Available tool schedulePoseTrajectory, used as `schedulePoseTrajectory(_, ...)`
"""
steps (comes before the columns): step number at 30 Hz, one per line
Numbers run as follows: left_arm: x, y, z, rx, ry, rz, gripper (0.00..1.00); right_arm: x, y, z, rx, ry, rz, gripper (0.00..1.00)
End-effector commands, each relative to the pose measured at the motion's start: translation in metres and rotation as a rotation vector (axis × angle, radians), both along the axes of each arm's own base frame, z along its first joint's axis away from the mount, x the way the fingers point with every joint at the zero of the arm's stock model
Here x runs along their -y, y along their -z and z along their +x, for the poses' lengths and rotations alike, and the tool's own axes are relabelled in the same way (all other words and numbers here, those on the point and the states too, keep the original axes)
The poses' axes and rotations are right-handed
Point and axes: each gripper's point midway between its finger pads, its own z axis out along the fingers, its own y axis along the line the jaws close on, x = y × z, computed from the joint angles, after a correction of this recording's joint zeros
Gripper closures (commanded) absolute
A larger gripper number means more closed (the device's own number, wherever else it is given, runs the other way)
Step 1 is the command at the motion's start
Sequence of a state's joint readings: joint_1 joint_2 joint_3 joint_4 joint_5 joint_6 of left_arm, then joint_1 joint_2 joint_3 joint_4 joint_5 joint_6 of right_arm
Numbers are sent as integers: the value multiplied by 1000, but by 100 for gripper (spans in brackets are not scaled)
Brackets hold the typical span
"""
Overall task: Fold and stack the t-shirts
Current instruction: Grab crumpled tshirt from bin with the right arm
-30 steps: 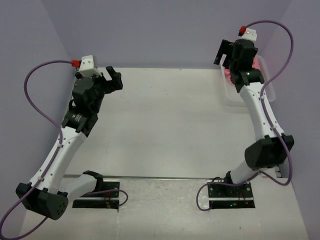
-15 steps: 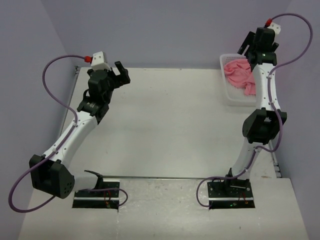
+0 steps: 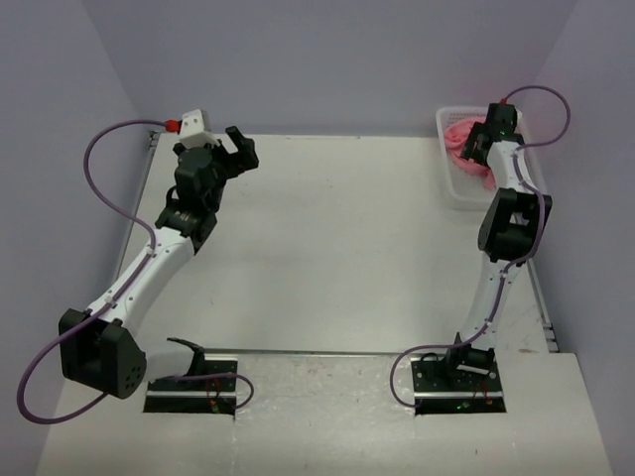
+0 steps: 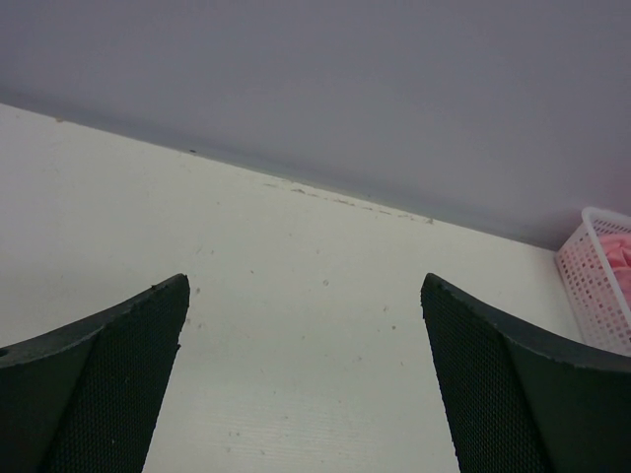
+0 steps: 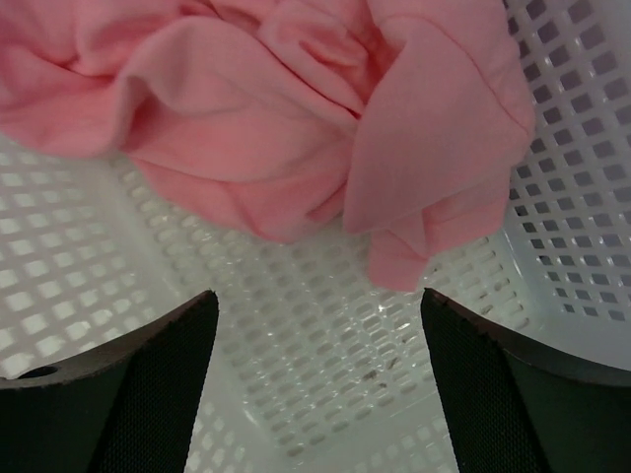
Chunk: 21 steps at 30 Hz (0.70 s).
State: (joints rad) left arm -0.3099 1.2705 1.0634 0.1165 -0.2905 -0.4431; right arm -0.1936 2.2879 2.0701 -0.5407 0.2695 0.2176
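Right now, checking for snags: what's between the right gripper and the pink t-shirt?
Only bare basket mesh separates right gripper and t-shirt, in the right wrist view.

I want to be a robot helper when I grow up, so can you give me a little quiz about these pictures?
1. True or false: the pink t-shirts lie crumpled in the white basket.
2. Where is the right gripper? A: gripping a cup. B: at the basket, near the t-shirts. C: folded back at its base.
3. Fill in: the left gripper has its jaws ___ and holds nothing.
Key: 1 true; 2 B; 3 open.
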Motion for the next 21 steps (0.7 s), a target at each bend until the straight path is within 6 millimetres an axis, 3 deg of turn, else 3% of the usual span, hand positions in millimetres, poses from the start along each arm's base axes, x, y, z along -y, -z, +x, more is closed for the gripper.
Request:
schedulePoseTrajectory(1, 0, -29, -3, 97, 8, -28, 0, 32, -24, -1, 41, 17, -38, 17)
schedulePoseTrajectory(8, 19, -23, -2, 103, 102, -68, 0, 80, -27, -2, 42, 88, -83, 19)
schedulePoseTrajectory(12, 23, -34, -4, 121, 121, -72, 0, 86, -17, 7, 26, 61, -74, 19)
schedulePoseTrajectory(13, 22, -36, -5, 123, 123, -66, 0, 86, -23, 11, 38, 49, -80, 19)
schedulePoseTrajectory(14, 23, -42, -5, 132, 131, -64, 0, 86, -12, 12, 13, 38, -77, 19)
schedulePoseTrajectory(16, 23, -50, -7, 147, 134, -63, 0, 86, -12, 18, 18, 24, -85, 18)
schedulePoseTrajectory(17, 24, -53, -7, 153, 142, -65, 0, 85, 0, 20, -2, 18, -78, 18)
schedulePoseTrajectory(21, 30, -56, -8, 160, 174, -65, 0, 77, 4, 31, -2, -26, -92, 9)
